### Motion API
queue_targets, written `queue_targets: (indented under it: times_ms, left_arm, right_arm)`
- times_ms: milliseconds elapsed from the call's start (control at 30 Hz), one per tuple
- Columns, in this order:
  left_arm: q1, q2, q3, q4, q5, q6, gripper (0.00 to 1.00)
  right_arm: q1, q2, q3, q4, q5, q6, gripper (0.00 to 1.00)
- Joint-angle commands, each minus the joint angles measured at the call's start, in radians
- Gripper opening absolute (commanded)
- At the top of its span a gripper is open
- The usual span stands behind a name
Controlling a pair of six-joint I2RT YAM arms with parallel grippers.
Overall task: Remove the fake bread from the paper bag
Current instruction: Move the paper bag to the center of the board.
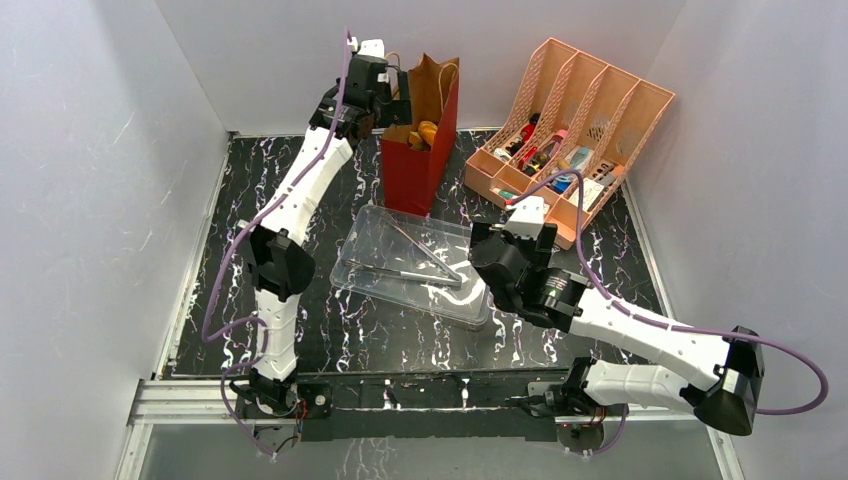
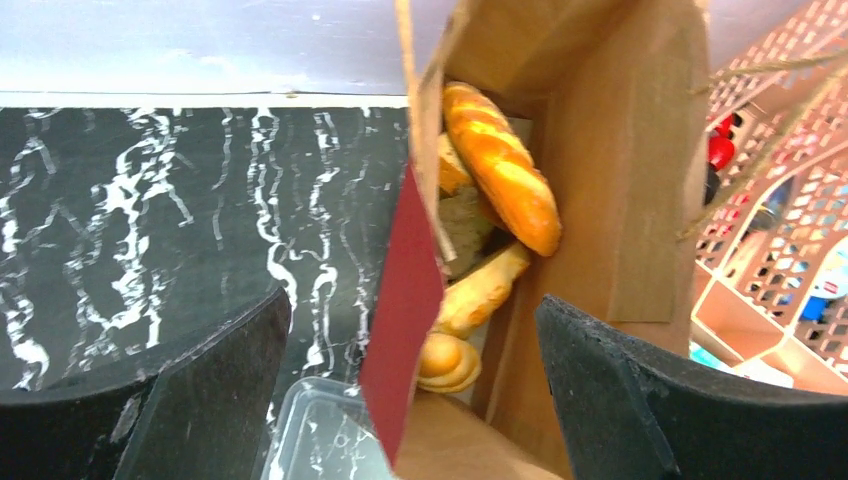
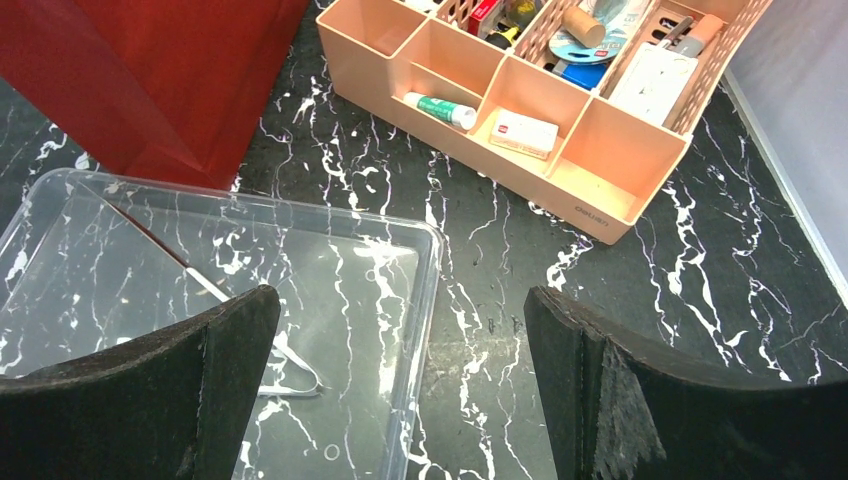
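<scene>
No bread (image 2: pixel 500 165) is out yet: it all sits inside the bag (image 1: pixel 425 160) by the table's (image 1: pixel 300 340) back edge, the left gripper (image 2: pixel 412 300) hangs wide open and empty at the bag's mouth, and the right gripper (image 3: pixel 400 300) is open and empty over the tray (image 3: pixel 428 290).

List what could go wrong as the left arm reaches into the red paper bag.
1. Seen from the left wrist, the near wall of the tall glossy red paper bag lies between the open left gripper's fingers; descending may pinch paper, not the orange-brown oblong toy loaf.
2. Nothing braces the bag: the right gripper hangs open over the clear plastic tray, so a pull might tip it.
3. Its twisted brown paper handle could snag a finger.
</scene>
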Motion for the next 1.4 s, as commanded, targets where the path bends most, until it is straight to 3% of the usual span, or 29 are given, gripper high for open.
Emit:
queue_targets:
  times_ms: [0, 167, 433, 700, 800, 933, 1000, 1367]
  left_arm:
    - [-0.01, -0.01, -0.015, 0.122, 0.082, 0.022, 0.92]
    - [-0.01, 0.063, 0.061, 0.088, 0.027, 0.058, 0.92]
    - [-0.003, 0.123, 0.042, 0.155, -0.031, 0.118, 0.93]
    - [0.075, 0.209, 0.056, 0.237, 0.042, 0.105, 0.89]
    - [0.099, 0.233, 0.051, 0.269, 0.079, 0.1, 0.74]
    - [0.111, 0.234, 0.03, 0.315, 0.08, 0.127, 0.3]
    - [0.112, 0.224, 0.018, 0.336, 0.059, 0.138, 0.0]
    - [0.139, 0.083, -0.136, 0.497, -0.195, 0.185, 0.0]
  right_arm:
    - [-0.01, 0.013, 0.025, 0.085, -0.001, -0.037, 0.93]
    - [-0.024, 0.024, 0.012, 0.114, -0.029, -0.055, 0.93]
    - [-0.04, 0.049, 0.006, 0.162, -0.069, -0.098, 0.93]
    - [-0.042, 0.094, 0.009, 0.208, -0.117, -0.172, 0.93]
    - [-0.043, 0.111, 0.01, 0.216, -0.12, -0.193, 0.93]
    - [-0.044, 0.124, 0.002, 0.223, -0.127, -0.199, 0.93]
    - [-0.045, 0.13, -0.003, 0.227, -0.136, -0.199, 0.93]
    - [-0.046, 0.096, -0.028, 0.234, -0.192, -0.204, 0.92]
